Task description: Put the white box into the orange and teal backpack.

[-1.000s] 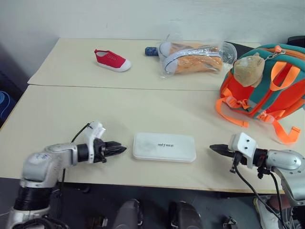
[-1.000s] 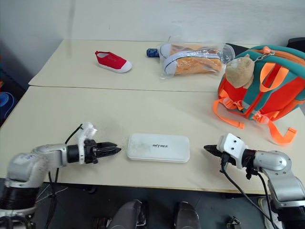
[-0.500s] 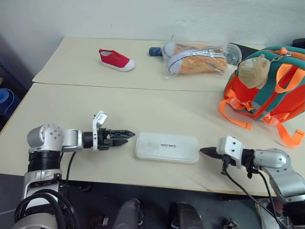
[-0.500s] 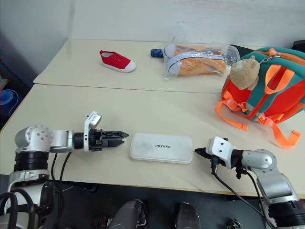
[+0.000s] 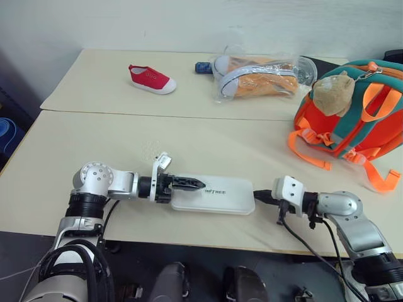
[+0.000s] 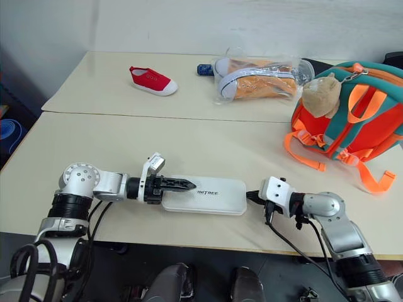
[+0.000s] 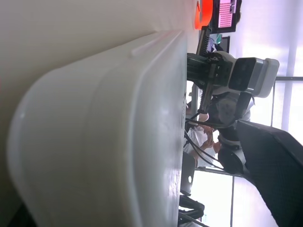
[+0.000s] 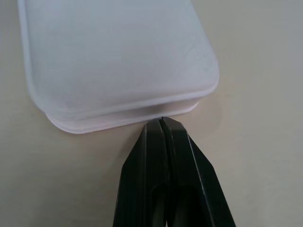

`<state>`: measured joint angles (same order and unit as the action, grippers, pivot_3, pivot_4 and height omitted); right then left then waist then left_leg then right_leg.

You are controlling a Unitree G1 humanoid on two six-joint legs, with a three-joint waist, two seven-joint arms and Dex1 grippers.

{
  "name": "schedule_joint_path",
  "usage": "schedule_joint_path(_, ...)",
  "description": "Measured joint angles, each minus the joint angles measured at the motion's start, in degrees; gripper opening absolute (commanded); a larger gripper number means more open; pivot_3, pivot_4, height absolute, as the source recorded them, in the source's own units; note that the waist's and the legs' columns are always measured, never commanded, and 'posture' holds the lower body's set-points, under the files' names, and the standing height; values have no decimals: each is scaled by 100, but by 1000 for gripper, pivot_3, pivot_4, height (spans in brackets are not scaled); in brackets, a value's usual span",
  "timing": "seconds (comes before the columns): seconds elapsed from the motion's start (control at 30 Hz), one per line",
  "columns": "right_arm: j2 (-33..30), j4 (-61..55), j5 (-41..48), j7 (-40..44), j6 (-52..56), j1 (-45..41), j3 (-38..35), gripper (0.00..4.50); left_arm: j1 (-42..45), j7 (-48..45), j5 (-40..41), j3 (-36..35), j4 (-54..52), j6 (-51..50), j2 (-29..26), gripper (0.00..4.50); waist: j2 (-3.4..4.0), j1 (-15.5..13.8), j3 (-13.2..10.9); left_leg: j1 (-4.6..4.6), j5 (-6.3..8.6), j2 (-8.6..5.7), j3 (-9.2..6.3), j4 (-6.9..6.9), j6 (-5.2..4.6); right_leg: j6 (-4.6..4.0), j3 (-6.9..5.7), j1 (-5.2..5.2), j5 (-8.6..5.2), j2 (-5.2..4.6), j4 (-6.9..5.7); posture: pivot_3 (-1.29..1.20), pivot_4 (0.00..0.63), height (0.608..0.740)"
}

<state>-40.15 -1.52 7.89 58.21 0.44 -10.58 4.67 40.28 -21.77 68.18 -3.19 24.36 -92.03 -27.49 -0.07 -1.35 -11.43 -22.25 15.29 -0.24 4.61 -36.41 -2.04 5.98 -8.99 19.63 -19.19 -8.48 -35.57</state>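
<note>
Your way from the white box (image 5: 217, 194) to the orange and teal backpack (image 5: 352, 119), far right, is bare table (image 5: 208, 141).

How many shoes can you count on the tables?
3: a red shoe on the far table's left, and a pair of orange-and-white shoes inside the clear plastic bag beside the backpack.

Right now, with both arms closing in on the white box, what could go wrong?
1. The right gripper is shut, its tip against the white box end wall. It can only push there, so the box may slide rather than be held.
2. The left gripper reaches over the box's other end; if it closes on the rounded corner, the smooth case could slip out.
3. The orange and teal backpack stands far off to the right, so the carry is long and a weak grip may drop the box.
</note>
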Motion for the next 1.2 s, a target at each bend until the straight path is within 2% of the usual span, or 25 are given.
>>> schedule_joint_path(0.17,10,-56,130,-22,-19,193,-96,0,-26,164,291,49,-6,-17,-32,2028,-1,-1,-1,-2,0,1,0,0,0,0,0,0,0,1,1,0,150,740)
schedule_joint_path(0.27,0,-198,586,61,172,658,-413,589,-239,109,417,-169,-385,19,-9,1222,-2,-10,-1,-6,0,1,-2,0,0,0,-1,0,0,0,6,0,150,740)
schedule_joint_path(0.4,-99,-584,1355,92,666,1422,-1174,1876,-747,-183,248,-511,-1280,486,-15,1210,-5,-4,-3,-11,0,0,0,1,-1,0,0,3,0,0,12,0,150,740)
schedule_joint_path(0.53,-102,-583,1563,-269,715,1855,-2115,3295,-1493,-1697,-277,-512,-2571,2034,-274,1210,-7,1,-5,-5,18,3,6,18,41,-2,4,9,-1,1,33,0,150,740)
schedule_joint_path(0.63,-104,-236,1691,-539,718,1834,-2848,4386,-1762,-2521,-981,-484,-2841,3160,-576,1210,-6,-18,-4,-4,16,4,6,23,44,-5,3,12,-1,4,33,0,150,740)
schedule_joint_path(0.83,-382,784,1824,-645,850,829,-3216,4451,-1959,-3599,-2026,-213,-2999,4817,-707,1210,-4,0,-6,-11,1,4,21,24,2,-5,7,25,-1,-2,31,0,150,740)
schedule_joint_path(0.9,-427,1082,1821,-669,898,368,-3202,4451,-1919,-3702,-2092,-203,-3022,4996,-671,1210,-4,-2,-6,-11,0,7,21,24,2,-5,5,25,-1,-2,30,0,150,740)
schedule_joint_path(1.0,-434,1933,1539,-874,924,-760,-2843,4451,-1860,-3772,-2226,-124,-3059,5195,-634,1210,-5,39,-7,-10,-2,7,29,20,-2,-5,6,29,-1,-1,15,0,150,740)
schedule_joint_path(1.1,-424,2617,1243,-1154,846,-1471,-2575,4451,-1983,-3796,-2345,-51,-3180,5300,-654,1210,-5,37,-7,-13,-7,7,31,21,-5,-5,6,30,-1,-1,2,0,150,740)
schedule_joint_path(1.2,-404,2847,1239,-1335,1040,-1800,-2523,4451,-2186,-3787,-2352,-40,-3326,5298,-686,1210,-5,37,-7,-19,-9,7,32,20,-8,-5,5,31,0,-1,6,0,150,740)
